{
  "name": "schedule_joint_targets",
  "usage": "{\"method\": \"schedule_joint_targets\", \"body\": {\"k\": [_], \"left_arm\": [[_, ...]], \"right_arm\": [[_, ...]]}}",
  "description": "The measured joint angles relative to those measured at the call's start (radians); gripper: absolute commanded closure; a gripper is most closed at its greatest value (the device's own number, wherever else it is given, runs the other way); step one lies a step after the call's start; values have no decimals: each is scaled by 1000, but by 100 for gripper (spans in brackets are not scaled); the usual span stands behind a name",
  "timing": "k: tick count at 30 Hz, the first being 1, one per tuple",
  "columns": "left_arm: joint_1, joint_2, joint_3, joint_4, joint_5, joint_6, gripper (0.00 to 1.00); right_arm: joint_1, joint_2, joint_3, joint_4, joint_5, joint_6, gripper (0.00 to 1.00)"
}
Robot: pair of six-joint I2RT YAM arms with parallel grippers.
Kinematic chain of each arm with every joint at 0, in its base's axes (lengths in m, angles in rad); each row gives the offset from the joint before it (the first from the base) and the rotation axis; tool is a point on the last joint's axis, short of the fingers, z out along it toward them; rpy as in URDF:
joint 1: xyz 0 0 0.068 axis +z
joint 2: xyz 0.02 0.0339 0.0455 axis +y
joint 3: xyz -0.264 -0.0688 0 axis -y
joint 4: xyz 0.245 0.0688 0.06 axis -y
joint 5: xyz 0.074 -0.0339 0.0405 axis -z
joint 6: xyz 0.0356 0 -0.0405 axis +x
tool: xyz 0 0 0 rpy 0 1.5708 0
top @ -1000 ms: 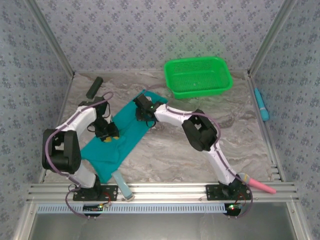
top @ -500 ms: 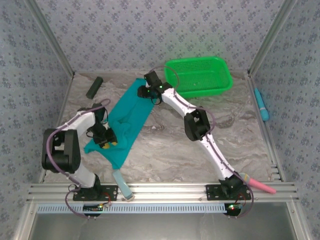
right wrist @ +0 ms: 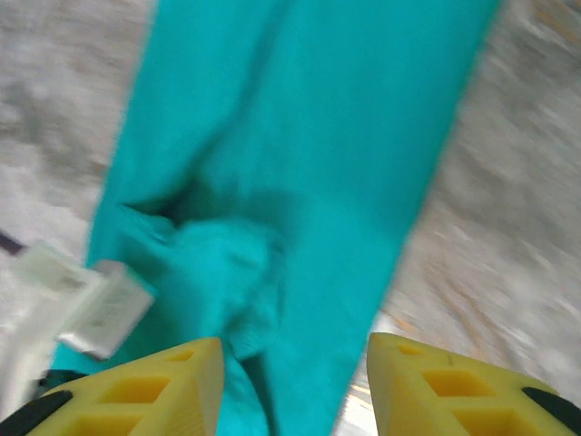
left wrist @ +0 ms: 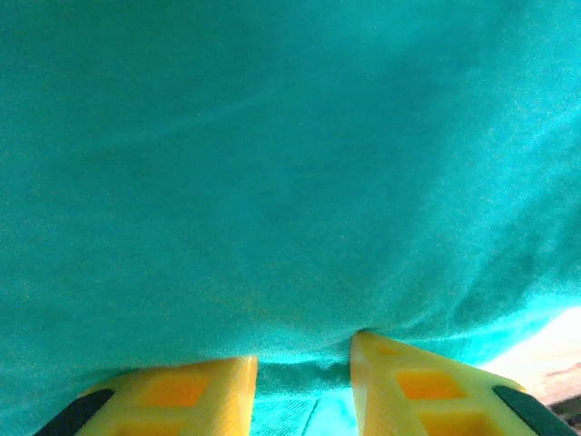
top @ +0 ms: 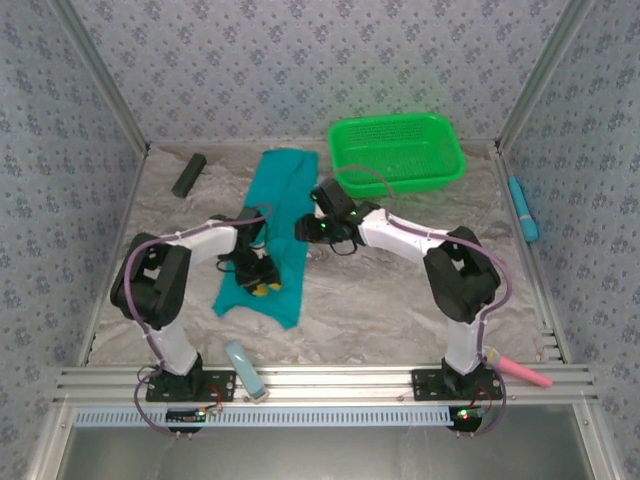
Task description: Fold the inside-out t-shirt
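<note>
Long teal cloth t-shirt (top: 275, 225) lies stretched on the marble bench (top: 400, 300). Left gripper (top: 262, 283) rests open near its hem; right gripper (right wrist: 290, 386), fingers spread, hovers above. Next: lengthwise fold.

Both arms reached inward over the surface, elbows bent outward. The left gripper (top: 259, 281) sat low on the t-shirt (top: 275, 215), its yellow jaws parted on the cloth. The right gripper (right wrist: 292, 381) hovered just beside the cloth's right edge, jaws spread apart and holding nothing.
</note>
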Motion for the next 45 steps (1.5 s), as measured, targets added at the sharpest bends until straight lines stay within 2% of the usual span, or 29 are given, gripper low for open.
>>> {"method": "schedule_joint_targets", "body": {"k": [4, 8, 10, 12, 15, 16, 17, 18, 19, 20, 21, 22, 25, 28, 30, 36, 43, 45], "left_arm": [[-138, 67, 77, 93, 54, -103, 66], [-245, 97, 138, 133, 71, -161, 65], [-278, 76, 167, 95, 50, -159, 65], [-291, 29, 189, 31, -23, -128, 63], [-295, -133, 200, -57, -153, 20, 58], [-294, -194, 203, -69, -188, 91, 51], [-293, -247, 203, -71, -213, 159, 50], [-287, -311, 200, -66, -227, 260, 49], [-280, -364, 191, -53, -231, 356, 47], [-272, -414, 169, -33, -223, 476, 31], [-263, -461, 136, -16, -207, 618, 2], [-256, -504, 94, -10, -193, 760, 0], [-250, -577, -64, 14, -151, 1126, 0], [-251, -568, -241, 77, -150, 1376, 1], [-253, -529, -303, 86, -160, 1480, 1], [-275, -462, -323, 146, -198, 1639, 4], [-282, -343, -322, 178, -241, 1709, 18], [-284, -314, -315, 170, -238, 1712, 26]], "right_arm": [[-77, -113, -163, -24, 48, -31, 50], [-125, -311, -252, -54, 105, -173, 47], [-141, -432, -283, -53, 134, -267, 45], [-167, -526, -317, -31, 128, -342, 44], [-239, -624, -374, 11, 49, -482, 41], [-257, -638, -389, 14, 1, -562, 38], [-264, -643, -399, 10, -48, -643, 35], [-261, -643, -407, -2, -104, -736, 31], [-247, -641, -416, -23, -164, -845, 21], [-235, -638, -420, -46, -209, -933, 17], [-219, -632, -423, -87, -260, -1050, 1], [-203, -623, -425, -125, -306, -1164, 0], [-175, -580, -438, -179, -402, -1409, 0], [-164, -502, -445, -177, -444, -1571, 0], [-148, -444, -444, -176, -445, -1649, 0], [-70, -276, -436, -138, -402, -1799, 0], [-34, -166, -407, -34, -320, -1852, 1], [-24, -142, -402, -28, -312, -1860, 5]]}}
